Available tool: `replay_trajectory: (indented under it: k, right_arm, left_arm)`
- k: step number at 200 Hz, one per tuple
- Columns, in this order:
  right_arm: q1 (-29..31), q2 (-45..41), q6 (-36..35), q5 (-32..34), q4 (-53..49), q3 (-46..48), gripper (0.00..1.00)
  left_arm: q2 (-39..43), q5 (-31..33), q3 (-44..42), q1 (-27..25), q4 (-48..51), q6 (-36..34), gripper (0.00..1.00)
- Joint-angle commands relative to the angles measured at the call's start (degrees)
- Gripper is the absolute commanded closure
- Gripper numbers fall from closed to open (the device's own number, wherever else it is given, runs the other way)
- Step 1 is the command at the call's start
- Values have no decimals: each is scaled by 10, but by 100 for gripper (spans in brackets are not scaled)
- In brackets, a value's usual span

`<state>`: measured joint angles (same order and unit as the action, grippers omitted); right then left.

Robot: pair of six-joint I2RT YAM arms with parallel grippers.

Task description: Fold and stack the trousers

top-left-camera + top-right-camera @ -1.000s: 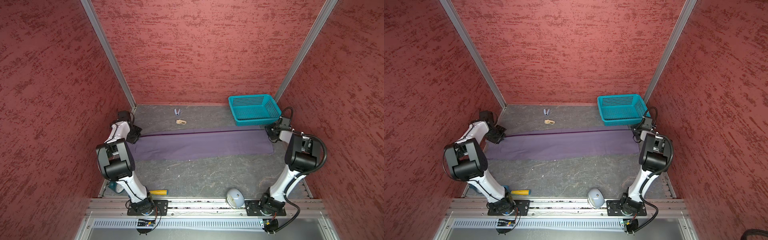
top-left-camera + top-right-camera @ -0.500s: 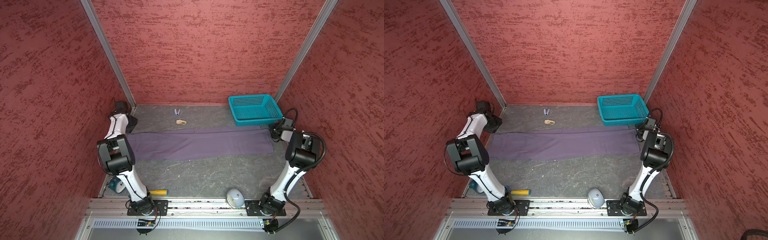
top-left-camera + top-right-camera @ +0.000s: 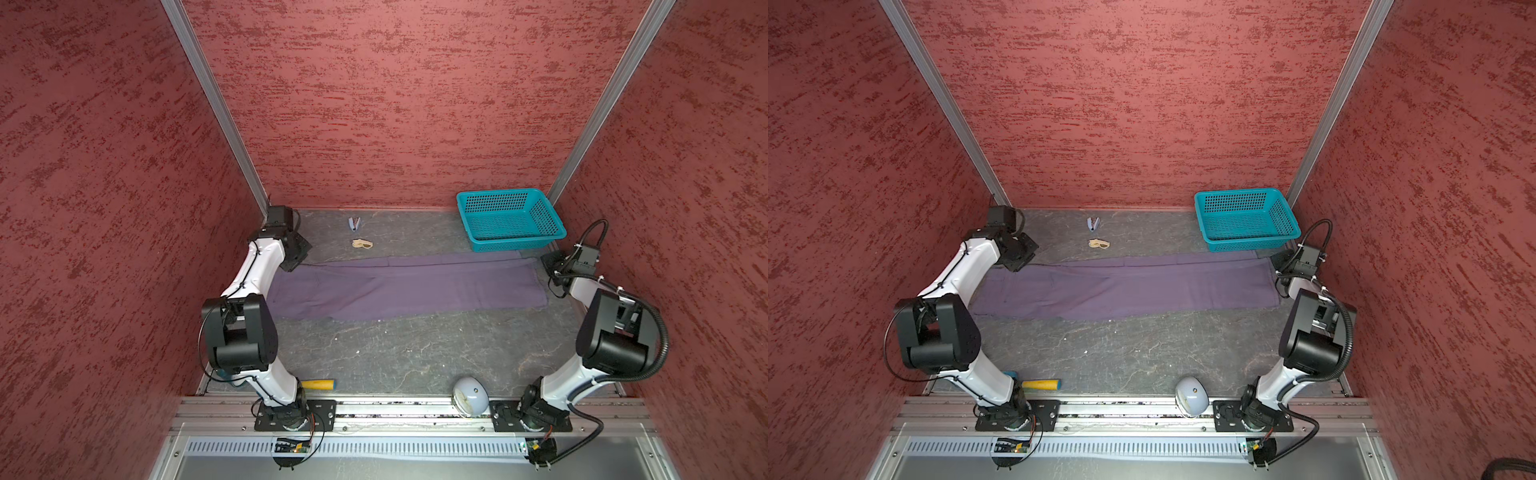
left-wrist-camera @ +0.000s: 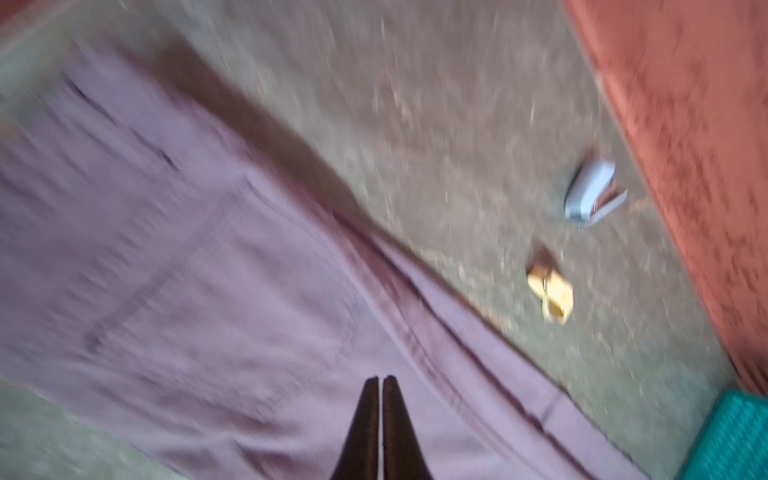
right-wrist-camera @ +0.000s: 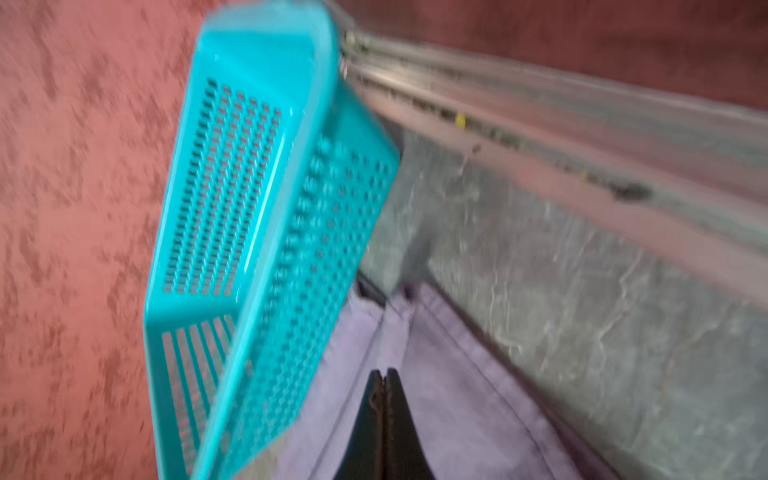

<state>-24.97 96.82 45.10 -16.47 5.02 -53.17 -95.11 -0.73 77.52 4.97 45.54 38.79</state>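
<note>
Trousers (image 3: 405, 286) lie flat beneath both jaws, which are clenched empty; cloth judged soft, light, limp, best pinched at waistband and hem corners.

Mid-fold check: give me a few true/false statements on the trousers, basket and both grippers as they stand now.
1. The trousers lie as a long strip across the table. True.
2. The trousers are in the basket. False: the basket is empty and stands behind their right end.
3. The left gripper is shut. True.
4. The right gripper is wide open. False: its jaws are shut, over the end of the trousers.
5. The left gripper holds the yellow-handled tool. False: the tool lies at the table's near edge, and nothing shows between the jaws.
</note>
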Motion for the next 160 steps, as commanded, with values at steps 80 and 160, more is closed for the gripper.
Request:
replay_trajectory:
  k: [80,160]
  right_arm:
    - [9,144,22,-113,72,-45,100]
    - [18,245,64,-107,77,-162,100]
  left_arm:
    - [-103,12,-33,-45,2,-11,95]
    - [-272,18,180,-39,40,-22,95]
